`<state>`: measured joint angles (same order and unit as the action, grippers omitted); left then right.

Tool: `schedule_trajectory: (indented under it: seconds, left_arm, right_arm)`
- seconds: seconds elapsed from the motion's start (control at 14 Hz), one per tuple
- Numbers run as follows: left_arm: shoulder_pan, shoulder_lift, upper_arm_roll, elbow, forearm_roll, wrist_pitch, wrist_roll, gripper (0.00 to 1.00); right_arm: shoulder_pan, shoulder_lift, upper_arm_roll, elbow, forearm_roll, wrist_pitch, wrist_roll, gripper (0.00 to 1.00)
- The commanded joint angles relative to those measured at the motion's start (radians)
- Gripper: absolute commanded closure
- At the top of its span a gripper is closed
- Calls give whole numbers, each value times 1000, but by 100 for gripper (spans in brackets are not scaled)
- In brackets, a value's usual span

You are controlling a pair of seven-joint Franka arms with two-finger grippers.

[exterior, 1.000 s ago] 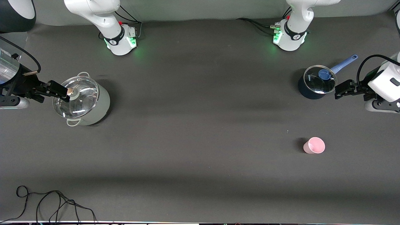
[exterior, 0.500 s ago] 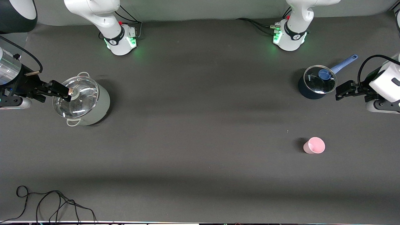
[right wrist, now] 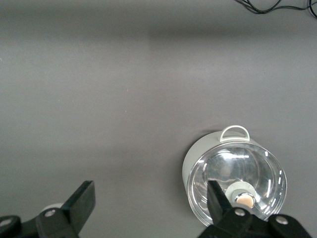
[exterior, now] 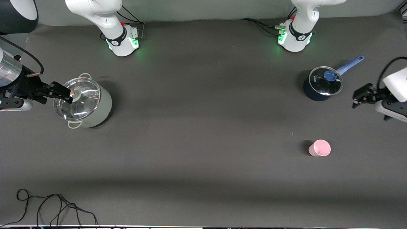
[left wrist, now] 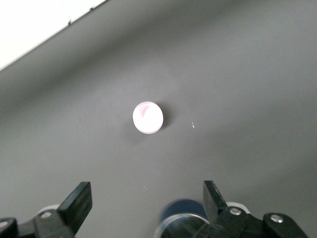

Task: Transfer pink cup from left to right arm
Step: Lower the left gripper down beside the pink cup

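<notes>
Pink cup stands upright on the dark table, mouth up, untouched by either claw. It sits nearer to the front camera than the small dark saucepan, well apart from it, toward the left arm's end of the table.

Left gripper hangs in the air just beside the saucepan, at the table's edge on the left arm's end. Its black claw fingers are spread wide and hold nothing; in the left wrist view the cup shows between them, far below, with the saucepan's rim at the frame's edge. The left arm reaches in from the side with its white wrist tilted.

Right gripper is well apart from the saucepan, at the right arm's end of the table, over the glass lid of a big pale pot. Its fingers are also set wide and empty; the fingertips are high above the lid. The right gripper points almost straight down and waits.
</notes>
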<state>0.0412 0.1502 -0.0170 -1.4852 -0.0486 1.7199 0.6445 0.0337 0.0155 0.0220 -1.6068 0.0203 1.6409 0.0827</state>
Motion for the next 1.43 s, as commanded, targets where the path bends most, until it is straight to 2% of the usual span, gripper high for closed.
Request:
schedule_trajectory:
  seconds: [0.0, 0.21, 0.5, 0.71, 1.36]
  left_arm:
    - [132, 71, 2, 39, -199, 35, 367, 0]
    - [248, 153, 0, 37, -368, 33, 629, 0]
    - [394, 317, 0, 25, -623, -3, 1025, 0]
    - [462, 441, 0, 19, -729, -36, 1239, 0]
    - [477, 690, -6, -29, -967, -26, 1668, 0]
  right_arm:
    - [2, 4, -1, 13, 13, -13, -5, 0]
    - [2, 4, -1, 13, 12, -13, -5, 0]
    - [2, 4, -1, 11, 12, -13, -5, 0]
    - [6, 4, -1, 11, 12, -13, -5, 0]
    - [17, 3, -1, 7, 6, -13, -5, 0]
